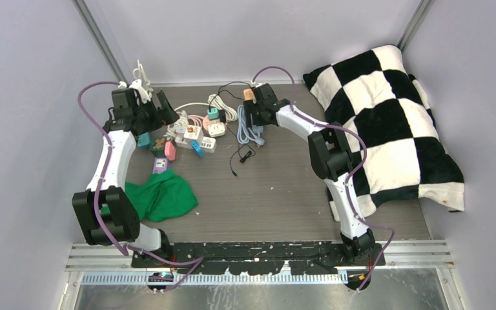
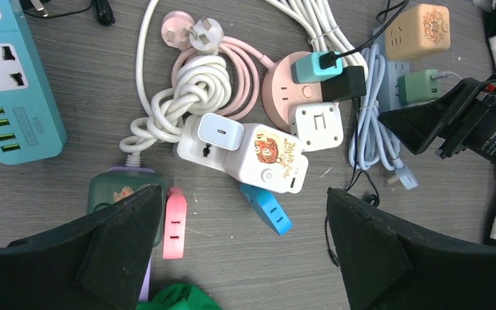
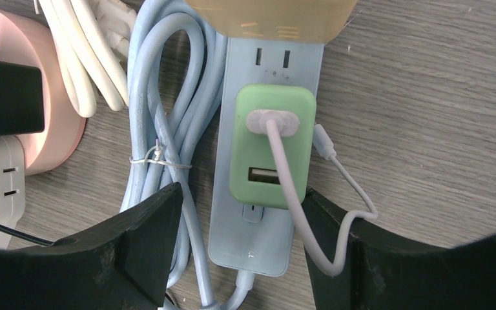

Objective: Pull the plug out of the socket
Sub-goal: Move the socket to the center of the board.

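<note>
Right now the right gripper hangs open over the green plug, a finger on each side, not clamped on it. That plug sits in the pale blue power strip. Meanwhile the left gripper gapes wide above a white adapter.

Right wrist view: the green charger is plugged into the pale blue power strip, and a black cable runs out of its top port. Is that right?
Not quite. The cable running out of the green charger is white, not black. The charger is indeed plugged into the pale blue power strip. The right wrist view shows it.
</note>
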Motion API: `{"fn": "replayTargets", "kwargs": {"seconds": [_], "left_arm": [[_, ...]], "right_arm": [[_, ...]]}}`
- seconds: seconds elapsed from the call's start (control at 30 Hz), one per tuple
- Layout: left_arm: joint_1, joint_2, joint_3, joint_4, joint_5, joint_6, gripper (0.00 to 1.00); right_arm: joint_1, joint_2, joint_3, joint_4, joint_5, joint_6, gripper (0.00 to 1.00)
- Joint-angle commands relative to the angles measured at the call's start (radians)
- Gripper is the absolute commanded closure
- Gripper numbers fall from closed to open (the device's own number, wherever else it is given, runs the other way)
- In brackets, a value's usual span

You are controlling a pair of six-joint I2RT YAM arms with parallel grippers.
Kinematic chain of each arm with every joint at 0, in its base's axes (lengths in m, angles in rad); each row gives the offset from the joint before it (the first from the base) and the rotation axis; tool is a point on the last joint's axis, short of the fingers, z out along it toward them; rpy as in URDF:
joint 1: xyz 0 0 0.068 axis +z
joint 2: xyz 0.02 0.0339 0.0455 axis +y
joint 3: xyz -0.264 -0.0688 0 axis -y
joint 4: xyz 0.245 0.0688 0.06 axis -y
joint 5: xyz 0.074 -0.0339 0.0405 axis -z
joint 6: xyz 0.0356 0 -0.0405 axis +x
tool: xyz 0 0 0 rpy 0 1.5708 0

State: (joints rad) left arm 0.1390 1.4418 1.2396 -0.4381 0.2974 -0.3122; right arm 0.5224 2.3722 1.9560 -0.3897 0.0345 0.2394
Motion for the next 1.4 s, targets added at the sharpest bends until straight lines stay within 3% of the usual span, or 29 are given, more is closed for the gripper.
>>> {"fn": "replayTargets", "kwargs": {"seconds": [0.0,0.27,0.87,1.37], "left_arm": [[-0.004,0.005,0.044,0.051,0.025,-0.011,0.00],[-0.005,0.022,0.054,0.057,0.032,-0.011,0.00],[-0.005,0.019,0.050,0.060,0.039,-0.016,0.00],[-0.016,0.020,0.054,0.059,0.038,-0.028,0.00]], "right_arm": [[0.008,0.002,-0.009,0.014,0.057,-0.035,0.31],[-0.009,-0.027,0.002,0.016,-0.091,0.015,0.29],[-0.035,-0.033,-0.002,0.011,-0.102,0.037,0.30],[-0.038,-0.022,-0.021,0.005,-0.074,0.008,0.36]]}}
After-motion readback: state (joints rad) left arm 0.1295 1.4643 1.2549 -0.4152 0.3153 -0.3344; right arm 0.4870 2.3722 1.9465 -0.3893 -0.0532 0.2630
